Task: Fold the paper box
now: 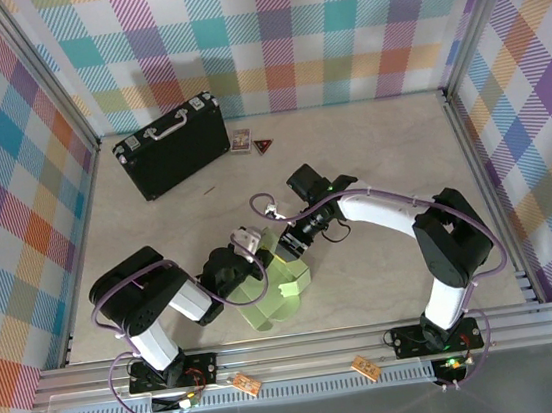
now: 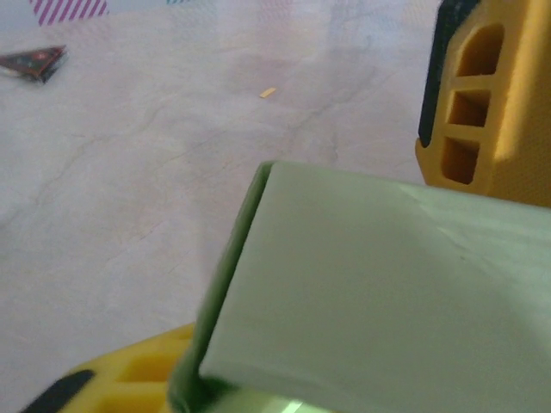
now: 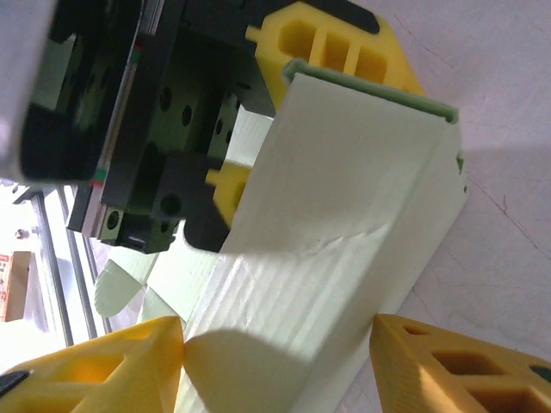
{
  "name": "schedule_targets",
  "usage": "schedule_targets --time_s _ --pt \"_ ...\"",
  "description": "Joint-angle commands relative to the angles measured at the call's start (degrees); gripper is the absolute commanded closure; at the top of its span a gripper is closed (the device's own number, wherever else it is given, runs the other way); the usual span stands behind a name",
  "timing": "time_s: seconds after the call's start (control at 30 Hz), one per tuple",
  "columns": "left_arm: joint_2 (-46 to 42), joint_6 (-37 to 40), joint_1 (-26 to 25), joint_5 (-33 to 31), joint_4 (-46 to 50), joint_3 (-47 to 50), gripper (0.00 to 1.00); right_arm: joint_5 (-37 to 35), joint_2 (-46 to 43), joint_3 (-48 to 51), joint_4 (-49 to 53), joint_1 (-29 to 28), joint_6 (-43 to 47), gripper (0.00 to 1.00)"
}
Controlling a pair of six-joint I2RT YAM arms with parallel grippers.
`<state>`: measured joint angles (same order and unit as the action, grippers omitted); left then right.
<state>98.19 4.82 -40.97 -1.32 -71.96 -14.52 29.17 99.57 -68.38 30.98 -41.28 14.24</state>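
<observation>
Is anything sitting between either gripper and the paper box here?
Nothing visible does. The paper box lies between the fingers of both the left gripper and the right gripper. The black briefcase sits far back on the left, well away from them.

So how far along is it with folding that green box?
Partly done: the pale green card box already has one wall standing upright. In hand: the left gripper is closing on that wall while the right gripper straddles the box, fingers apart. Left to do: rounded flaps lie loose beside it, so the remaining sides apparently need folding and tucking.
</observation>
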Motion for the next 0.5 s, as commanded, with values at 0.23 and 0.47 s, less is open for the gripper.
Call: schedule_targets --time_s 0.23,0.47 --pt "0.0 -1.4 0.8 0.5 -3.8 0.6 0.94 0.5 0.4 -0.5 1.3 -0.1 1.1 0.42" --pt "-4.8 -4.5 0.8 -1.1 -0.8 2.0 0.99 0.2 -1.6 -0.3 -0.1 0.3 -0.2 0.39"
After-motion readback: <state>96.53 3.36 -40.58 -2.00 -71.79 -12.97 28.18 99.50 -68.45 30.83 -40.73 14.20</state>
